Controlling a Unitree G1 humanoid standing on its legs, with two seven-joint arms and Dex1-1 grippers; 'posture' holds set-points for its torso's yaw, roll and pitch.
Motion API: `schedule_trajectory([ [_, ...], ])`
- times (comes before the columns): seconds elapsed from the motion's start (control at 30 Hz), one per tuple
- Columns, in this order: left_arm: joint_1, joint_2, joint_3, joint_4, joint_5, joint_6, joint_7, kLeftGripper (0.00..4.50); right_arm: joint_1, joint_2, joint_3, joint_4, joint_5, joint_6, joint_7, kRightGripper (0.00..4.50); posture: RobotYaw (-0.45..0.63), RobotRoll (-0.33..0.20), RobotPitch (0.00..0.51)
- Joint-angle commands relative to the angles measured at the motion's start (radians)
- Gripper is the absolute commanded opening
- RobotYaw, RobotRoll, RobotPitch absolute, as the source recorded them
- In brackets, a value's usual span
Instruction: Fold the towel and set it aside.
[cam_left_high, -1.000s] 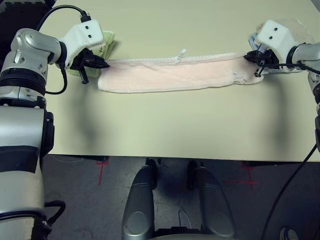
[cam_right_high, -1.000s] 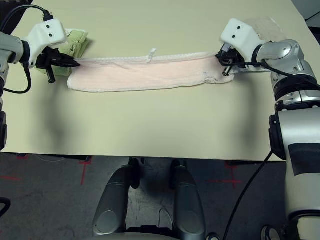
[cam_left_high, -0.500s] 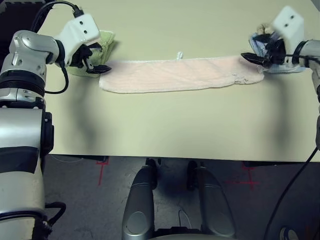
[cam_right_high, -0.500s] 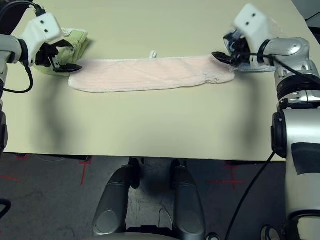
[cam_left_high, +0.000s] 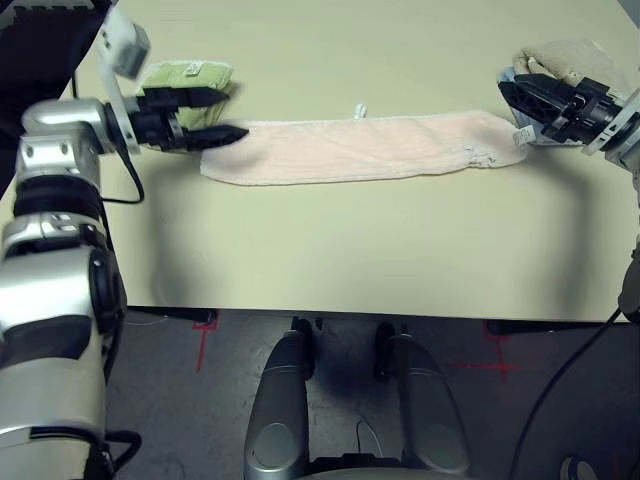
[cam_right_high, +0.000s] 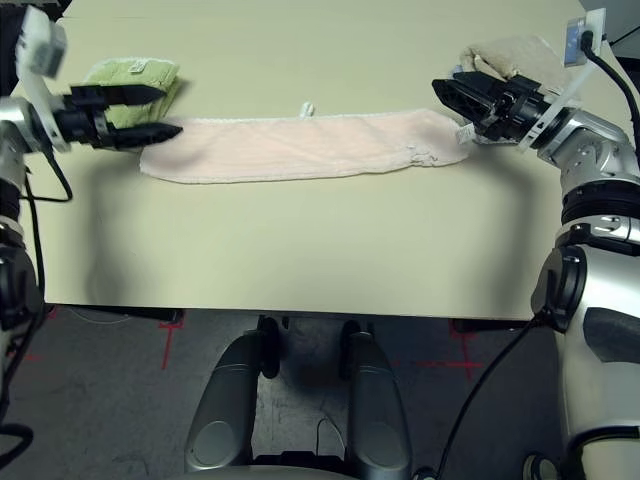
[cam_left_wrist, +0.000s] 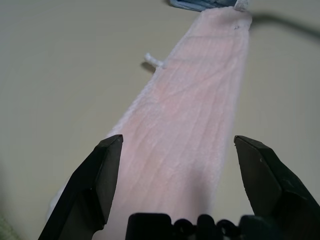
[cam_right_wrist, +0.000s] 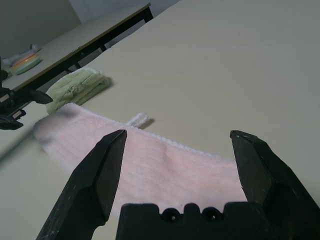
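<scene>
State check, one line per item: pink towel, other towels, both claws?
towel: folded into a long narrow strip, flat on the table, not held.
green towel: folded, beside the strip's left end.
beige towel: folded, by the strip's right end.
left claw: open, at the strip's left end.
right claw: open, at the right end.

Pale pink towel (cam_left_high: 360, 148), folded into long strip, flat on table.

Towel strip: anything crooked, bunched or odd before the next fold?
Mostly tidy. The towel lies flat as a long strip, but its end by the right claw is puckered, and the loop sticks out.
</scene>
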Motion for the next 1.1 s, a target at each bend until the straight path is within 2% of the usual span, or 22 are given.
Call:
schedule_trajectory([
  [0.03,0.068,-0.014,-0.015,-0.09,-0.024,-0.024,-0.027,4.5,0.037,-0.009,0.004,-0.037,0.019,0.052,0.025,4.47,0.03,0.0,0.313],
  [0.27,0.096,-0.021,-0.046,-0.06,0.004,-0.178,-0.028,4.5,0.048,-0.035,-0.023,-0.076,0.104,0.398,0.009,4.47,0.02,0.0,0.317],
  [0.43,0.089,-0.008,-0.067,0.002,0.034,-0.287,-0.02,4.5,0.114,-0.085,-0.056,-0.151,0.168,0.631,-0.035,4.47,0.01,0.0,0.317],
  [0.63,0.055,-0.013,-0.063,0.075,0.05,-0.327,0.029,4.5,0.227,-0.112,-0.143,-0.293,0.26,0.814,-0.14,4.47,0.0,0.0,0.318],
  [0.87,0.036,-0.023,-0.066,0.111,0.045,-0.312,0.051,4.5,0.364,-0.077,-0.263,-0.465,0.34,0.903,-0.303,4.47,-0.01,0.0,0.316],
  [1.1,0.019,-0.025,-0.063,0.14,0.044,-0.299,0.052,4.5,0.387,0.018,-0.277,-0.524,0.345,0.875,-0.475,4.47,-0.01,0.0,0.319],
])
